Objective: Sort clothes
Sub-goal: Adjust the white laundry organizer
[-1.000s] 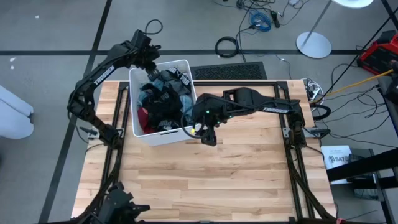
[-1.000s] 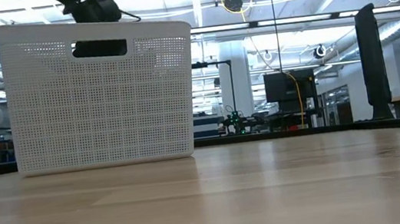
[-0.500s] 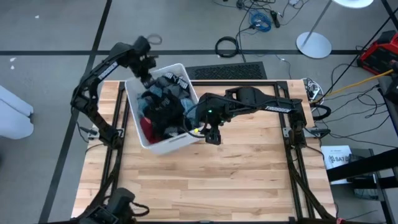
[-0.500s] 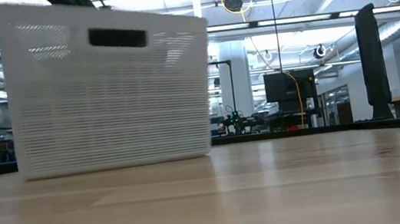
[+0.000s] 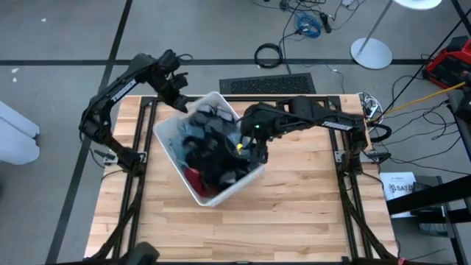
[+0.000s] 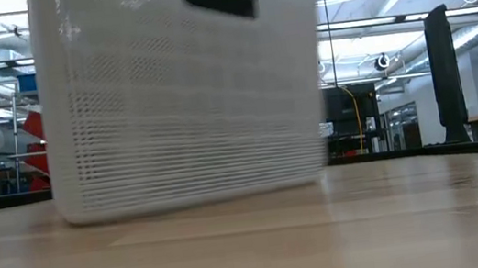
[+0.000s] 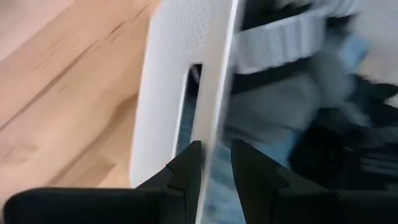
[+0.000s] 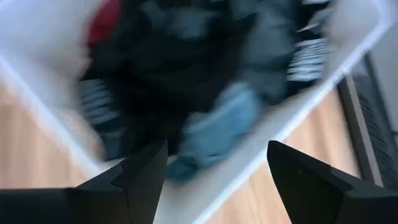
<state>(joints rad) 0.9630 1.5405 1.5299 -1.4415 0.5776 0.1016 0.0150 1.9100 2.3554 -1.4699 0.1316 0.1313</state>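
High view — bin (image 5: 193,193) now swung diagonal, left gripper (image 5: 179,99) clamping rim

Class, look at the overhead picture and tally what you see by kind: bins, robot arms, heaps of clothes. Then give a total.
Bin: 1
Arms: 2, left arm and right arm
Clothes heap: 1
Total: 4
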